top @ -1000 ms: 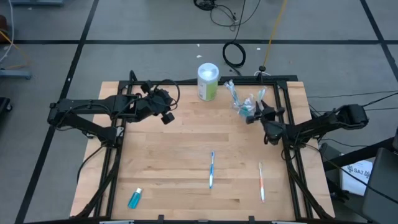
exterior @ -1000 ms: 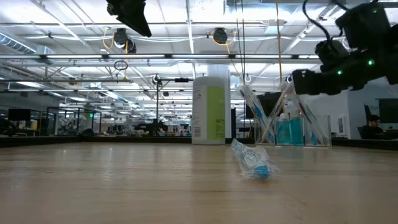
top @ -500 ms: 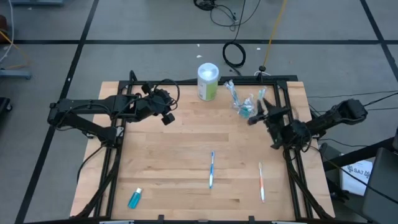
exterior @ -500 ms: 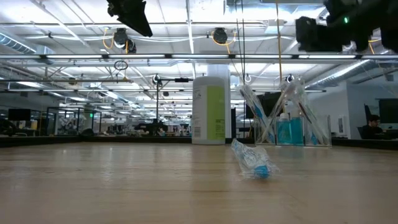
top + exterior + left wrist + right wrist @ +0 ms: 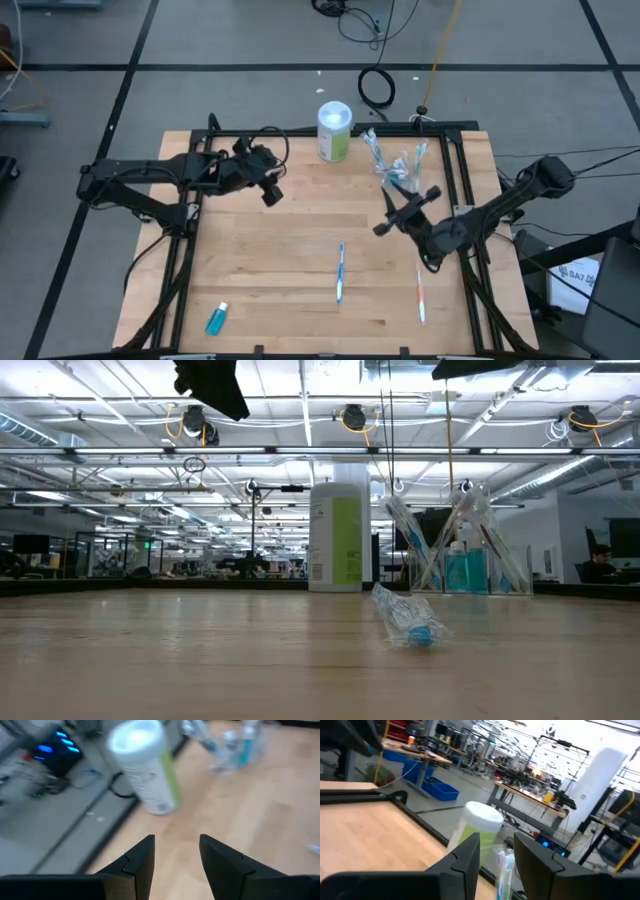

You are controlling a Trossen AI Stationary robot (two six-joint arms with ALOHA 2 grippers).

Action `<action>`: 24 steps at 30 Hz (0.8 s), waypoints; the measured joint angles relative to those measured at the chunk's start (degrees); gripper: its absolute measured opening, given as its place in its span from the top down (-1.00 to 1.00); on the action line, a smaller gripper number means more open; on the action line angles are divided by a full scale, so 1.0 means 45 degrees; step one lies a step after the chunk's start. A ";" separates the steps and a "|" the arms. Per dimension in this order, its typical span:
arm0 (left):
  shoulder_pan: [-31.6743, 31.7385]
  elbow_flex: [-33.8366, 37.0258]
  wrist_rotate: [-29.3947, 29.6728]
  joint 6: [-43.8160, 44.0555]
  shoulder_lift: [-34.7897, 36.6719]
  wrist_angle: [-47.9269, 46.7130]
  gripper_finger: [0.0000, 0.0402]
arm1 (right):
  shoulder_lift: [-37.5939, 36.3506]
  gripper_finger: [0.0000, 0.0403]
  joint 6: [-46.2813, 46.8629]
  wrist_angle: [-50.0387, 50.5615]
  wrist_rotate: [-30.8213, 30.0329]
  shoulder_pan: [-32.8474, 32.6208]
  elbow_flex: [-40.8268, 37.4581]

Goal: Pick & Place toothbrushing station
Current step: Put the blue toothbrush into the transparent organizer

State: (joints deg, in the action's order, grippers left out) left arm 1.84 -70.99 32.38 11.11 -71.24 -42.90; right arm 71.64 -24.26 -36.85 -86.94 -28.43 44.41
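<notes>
Worktop holds a green-and-white canister at the far edge, clear cup stuffed with brushes and tubes near the far right corner. Loose near the front edge: blue toothbrush, orange toothbrush, teal tube at front left.

Risk: cup looks light and top-heavy; any nudge from an arm swinging near it likely tips it.

Right claw raised just in front of cup, part open, empty. Left claw moving at far left, part open, empty.
</notes>
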 joint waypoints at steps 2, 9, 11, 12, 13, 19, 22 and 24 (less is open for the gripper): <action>-0.0140 0.0161 -0.0921 0.0248 0.0000 0.0051 0.20 | 0.0189 0.44 0.0095 -0.0033 -0.0004 -0.0251 0.0002; -0.1021 0.1661 -0.3065 0.2277 -0.0010 0.2604 0.20 | 0.0532 0.43 0.0581 -0.0008 0.0068 -0.1445 -0.0003; -0.1370 0.2281 -0.3485 0.2990 -0.0010 0.3993 0.20 | 0.0515 0.43 0.0581 -0.0039 0.0240 -0.1747 -0.0001; -0.1552 0.2599 -0.3648 0.3367 -0.0010 0.4696 0.20 | 0.0496 0.43 0.0585 -0.0037 0.0390 -0.1862 -0.0003; -0.1733 0.2931 -0.3761 0.3696 -0.0010 0.5409 0.20 | 0.0494 0.43 0.0636 -0.0028 0.0472 -0.1973 -0.0003; -0.2967 0.4537 -0.3754 0.4843 -0.0639 0.9280 0.20 | 0.0546 0.43 0.3516 0.0850 0.2955 -0.2060 -0.0656; -0.3657 0.4712 -0.3768 0.5294 -0.1920 1.0470 0.20 | 0.0542 0.43 0.5975 0.1177 0.5394 -0.1927 -0.1267; -0.4054 0.4703 -0.3766 0.5446 -0.2899 1.1085 0.20 | 0.0542 0.43 0.7295 0.1254 0.6970 -0.1772 -0.1734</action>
State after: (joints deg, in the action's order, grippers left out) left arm -16.40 -49.82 15.43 35.62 -84.29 6.99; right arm 74.08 8.56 -31.20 -55.57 -36.41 36.61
